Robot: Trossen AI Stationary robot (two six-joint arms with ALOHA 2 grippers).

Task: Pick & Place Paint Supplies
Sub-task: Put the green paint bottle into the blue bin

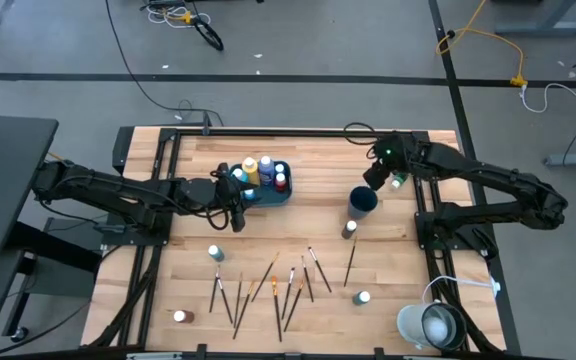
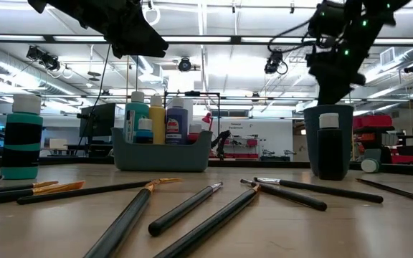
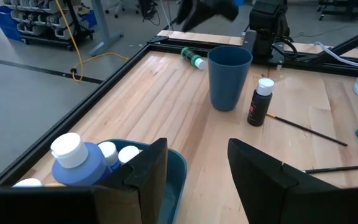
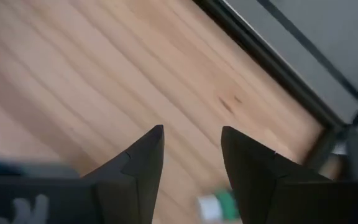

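**Two open grippers hover, one at the tray, one past the cup**

Two arms reach in over the wooden table (image 1: 298, 225). The left gripper (image 1: 240, 203) hangs high above the near edge of the teal tray (image 1: 268, 196), its fingers spread apart with nothing between them. Several white-capped paint bottles (image 1: 258, 172) stand upright in that tray, blue and yellow among them.

The right gripper (image 1: 380, 180) hovers at the far right of the table, just beyond the dark blue cup (image 1: 363, 201); its fingers (image 4: 143, 158) also stand apart and empty. A green-and-white bottle (image 1: 398, 181) lies on its side beside this gripper, near the table's edge frame.

A dark bottle (image 1: 349, 230) stands upright just in front of the cup. Three more bottles stand alone on the table: a teal one (image 1: 216, 254) on the left, a brown one (image 1: 180, 317) at the front left and another (image 1: 363, 298) at the front right.

About ten thin paintbrushes (image 1: 273, 285) lie scattered flat across the front middle of the table, some crossing one another, and one brush (image 1: 350, 262) lies apart, nearer the dark bottle. A white round container (image 1: 433, 325) sits at the front right corner.
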